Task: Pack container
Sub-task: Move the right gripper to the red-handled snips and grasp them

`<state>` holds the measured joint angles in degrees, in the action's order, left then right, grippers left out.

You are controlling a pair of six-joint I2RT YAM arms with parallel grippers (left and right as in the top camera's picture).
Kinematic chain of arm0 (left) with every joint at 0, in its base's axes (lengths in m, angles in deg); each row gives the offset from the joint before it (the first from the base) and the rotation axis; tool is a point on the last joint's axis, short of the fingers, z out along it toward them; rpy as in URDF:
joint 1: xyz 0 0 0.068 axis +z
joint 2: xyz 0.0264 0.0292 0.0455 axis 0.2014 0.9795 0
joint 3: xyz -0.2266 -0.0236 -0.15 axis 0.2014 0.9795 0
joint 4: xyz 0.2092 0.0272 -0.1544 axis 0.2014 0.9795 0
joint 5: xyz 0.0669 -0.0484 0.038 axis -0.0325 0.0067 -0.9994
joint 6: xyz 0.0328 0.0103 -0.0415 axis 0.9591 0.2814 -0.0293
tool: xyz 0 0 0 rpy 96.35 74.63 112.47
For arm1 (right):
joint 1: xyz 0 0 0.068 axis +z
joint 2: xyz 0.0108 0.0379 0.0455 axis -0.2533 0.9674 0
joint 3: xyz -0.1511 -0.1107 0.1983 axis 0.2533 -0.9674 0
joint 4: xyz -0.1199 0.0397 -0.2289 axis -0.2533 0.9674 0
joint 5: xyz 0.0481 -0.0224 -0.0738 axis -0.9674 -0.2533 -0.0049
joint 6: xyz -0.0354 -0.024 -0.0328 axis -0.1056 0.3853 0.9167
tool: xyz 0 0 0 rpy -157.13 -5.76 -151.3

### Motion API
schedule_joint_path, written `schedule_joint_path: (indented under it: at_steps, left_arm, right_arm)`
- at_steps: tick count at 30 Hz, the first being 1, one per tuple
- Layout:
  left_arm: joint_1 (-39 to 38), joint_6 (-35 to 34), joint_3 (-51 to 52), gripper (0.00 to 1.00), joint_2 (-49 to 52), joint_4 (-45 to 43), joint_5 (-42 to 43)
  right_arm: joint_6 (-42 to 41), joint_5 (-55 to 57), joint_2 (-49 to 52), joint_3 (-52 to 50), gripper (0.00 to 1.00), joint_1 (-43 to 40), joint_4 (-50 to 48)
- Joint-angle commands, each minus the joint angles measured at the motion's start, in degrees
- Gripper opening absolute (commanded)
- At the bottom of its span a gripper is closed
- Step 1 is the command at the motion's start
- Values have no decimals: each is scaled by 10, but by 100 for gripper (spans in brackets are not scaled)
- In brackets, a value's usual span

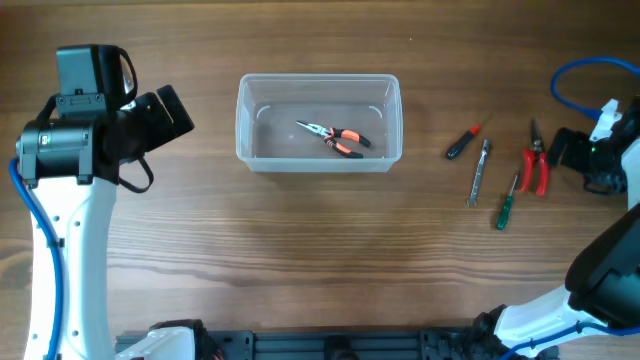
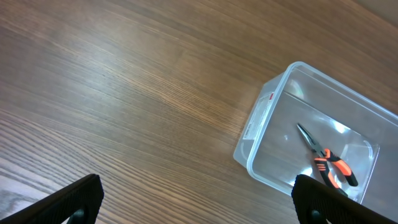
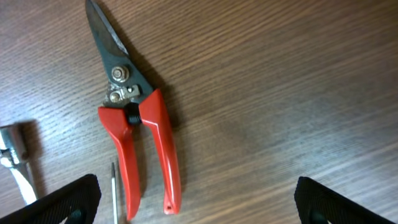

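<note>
Overhead: the container [image 1: 243, 120] sits upright and open-topped on the desk [image 1: 320, 260], at 12 o'clock of centre. One item is inside: orange-handled pliers [image 1: 337, 139], flat on the floor, nose to 10 o'clock. The left pincer [image 1: 172, 112] hovers at 9 o'clock of the container, near it but apart. Loose tools lie at 3 o'clock of the container, well clear of it:
- red-and-black screwdriver [image 1: 462, 143]
- wrench [image 1: 478, 174]
- green screwdriver [image 1: 506, 206]
- red shears [image 1: 535, 166], blades to 12 o'clock

The right pincer [image 1: 565, 150] is just beside the shears, at their 3 o'clock. A blue cable [image 1: 578, 72] loops at its 12 o'clock. Jaw state can't be read from this view for either arm.

Left wrist: both fingers [image 2: 74, 198] sit in the bottom corners, spread wide with only desk between them, so the left pincer is open and empty. The container is at 3 o'clock of frame, with a white label [image 2: 260, 115] on its near end wall. The pliers are visible inside.

Right wrist: fingers [image 3: 65, 200] sit in the bottom corners, spread wide and holding nothing, so it is open too. The shears lie on bare desk at 10 o'clock of frame, blades closed, tip to 11 o'clock, handles to 6. The wrench head pokes in at the 9 o'clock edge. A thin screwdriver shaft runs just beside the left handle at 7 o'clock — can't tell if they touch.
</note>
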<state>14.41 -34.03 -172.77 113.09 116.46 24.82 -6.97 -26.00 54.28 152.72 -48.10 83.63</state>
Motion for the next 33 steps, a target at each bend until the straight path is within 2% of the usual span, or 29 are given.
schedule_joint_path:
  at_steps: [1, 13, 19, 28, 30, 31, 32, 33]
  left_arm:
    - [3, -1, 0, 100, 1, -1, 5]
    - [3, -1, 0, 100, 1, -1, 5]
    - [3, -1, 0, 100, 1, -1, 5]
    - [3, -2, 0, 100, 1, 3, 5]
    - [3, -2, 0, 100, 1, 3, 5]
    - [3, -2, 0, 100, 1, 3, 5]
    - [3, -2, 0, 100, 1, 3, 5]
    - [3, -2, 0, 100, 1, 3, 5]
  right_arm:
    - [7, -10, 6, -24, 100, 0, -14]
    - [5, 2, 78, -24, 100, 0, -37]
    - [-9, 42, 83, -24, 100, 0, -52]
    - [-12, 37, 132, -24, 95, 0, -57]
    - [-25, 37, 137, -25, 87, 0, -58]
    - [-25, 37, 137, -25, 75, 0, -58]
    - [-25, 37, 137, -24, 69, 0, -58]
    - [-25, 37, 137, -24, 54, 0, -57]
